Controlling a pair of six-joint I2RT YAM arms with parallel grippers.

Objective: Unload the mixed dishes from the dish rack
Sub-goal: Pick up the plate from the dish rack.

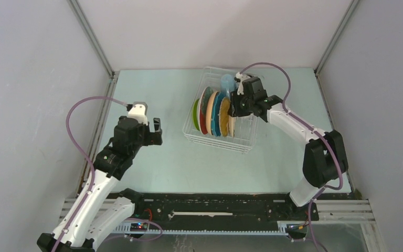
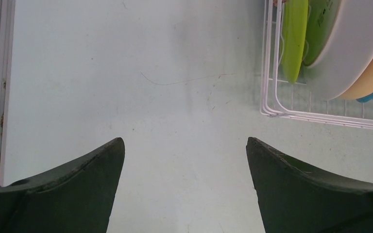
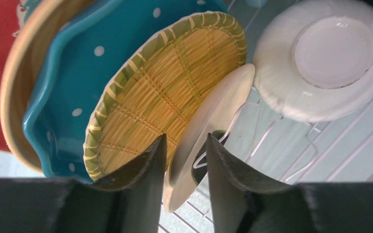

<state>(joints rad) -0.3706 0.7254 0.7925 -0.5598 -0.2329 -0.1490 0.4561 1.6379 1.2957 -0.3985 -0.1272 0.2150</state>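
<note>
Fingers point(image 2: 77, 194) of the left gripper point(image 2: 184, 189) spread wide, empty, over the tabletop point(image 2: 126, 73) left of the dish rack point(image 1: 244, 144); dishes stand on edge inside it. Further right, the right gripper point(image 3: 187, 141) sits half-closed astride the cream plate point(image 3: 213, 107) rim, beside the yellow woven plate point(image 3: 170, 92); can't tell if the pads bite. Step: grasping that plate. Next, I'd say: firm clamp, straight lift clear of tines and neighbour, set down outside. Print on the green dish point(image 2: 323, 22) back: unreadable.

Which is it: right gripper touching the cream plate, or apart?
Cannot tell. Right wrist view: the right gripper straddles the cream plate rim, but neither contact nor a gap shows plainly.
</note>
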